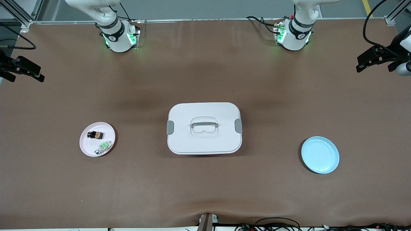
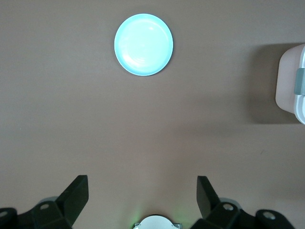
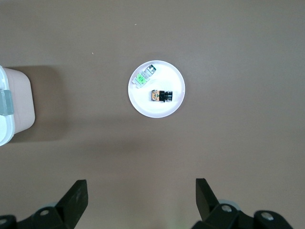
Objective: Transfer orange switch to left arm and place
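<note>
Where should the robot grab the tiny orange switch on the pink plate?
Probably straight from above, pinching the orange switch across its narrow sides. It lies flat on the pink plate, with the green-and-white part beside it, apart, so a top-down hand should fit.

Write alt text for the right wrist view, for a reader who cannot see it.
A pink plate on a brown table holds the orange switch and, beside it, a green-and-white component. The open right gripper hangs high above the table, and a corner of the white box shows at the picture's edge.
</note>
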Controlling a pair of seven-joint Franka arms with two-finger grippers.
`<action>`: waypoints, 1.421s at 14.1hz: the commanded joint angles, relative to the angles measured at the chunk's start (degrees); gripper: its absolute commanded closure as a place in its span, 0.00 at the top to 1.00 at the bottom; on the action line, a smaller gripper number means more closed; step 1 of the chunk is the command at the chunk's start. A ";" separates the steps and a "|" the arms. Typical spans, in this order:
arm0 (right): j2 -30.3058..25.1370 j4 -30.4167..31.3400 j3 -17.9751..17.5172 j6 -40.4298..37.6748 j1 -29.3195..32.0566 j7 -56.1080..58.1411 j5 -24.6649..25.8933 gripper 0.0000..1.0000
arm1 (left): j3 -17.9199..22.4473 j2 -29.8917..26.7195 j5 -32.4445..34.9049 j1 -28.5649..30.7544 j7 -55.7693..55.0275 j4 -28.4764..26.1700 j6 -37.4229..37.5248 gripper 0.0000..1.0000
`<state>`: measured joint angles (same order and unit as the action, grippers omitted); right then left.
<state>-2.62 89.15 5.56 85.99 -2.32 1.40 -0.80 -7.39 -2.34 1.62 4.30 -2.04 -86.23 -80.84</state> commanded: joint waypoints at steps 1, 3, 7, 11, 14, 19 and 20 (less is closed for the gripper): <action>1.37 -0.20 0.07 -0.38 0.91 -0.08 1.06 1.00 | -0.35 0.05 1.01 -0.08 0.19 0.45 0.77 1.00; 2.35 -0.38 -0.02 -0.13 0.57 0.01 1.07 1.00 | -0.35 0.32 1.10 -0.17 0.19 0.45 0.77 1.00; 3.06 -0.73 0.07 0.93 1.18 0.36 0.10 1.00 | -0.35 0.06 1.10 -0.17 0.28 0.63 0.86 1.00; 4.02 -0.73 0.07 1.20 1.27 0.36 0.45 1.00 | -0.08 -0.12 1.10 0.18 0.46 0.72 1.03 1.00; 7.45 -0.64 0.07 1.19 2.14 0.54 0.02 1.00 | 0.18 -0.47 1.10 0.27 0.80 0.72 1.03 1.00; 6.23 5.14 -0.02 4.52 3.45 0.10 -1.64 1.00 | 0.10 -0.91 1.10 0.18 1.33 0.63 1.12 1.00; 6.13 6.64 0.07 5.49 4.33 0.19 -2.70 1.00 | 0.09 -1.00 1.10 0.18 1.33 0.63 1.56 1.00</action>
<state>5.45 91.72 6.00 89.15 -0.20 1.49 -1.51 -7.19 -2.35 1.63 4.45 -2.03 -85.65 -80.67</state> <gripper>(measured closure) 0.000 0.000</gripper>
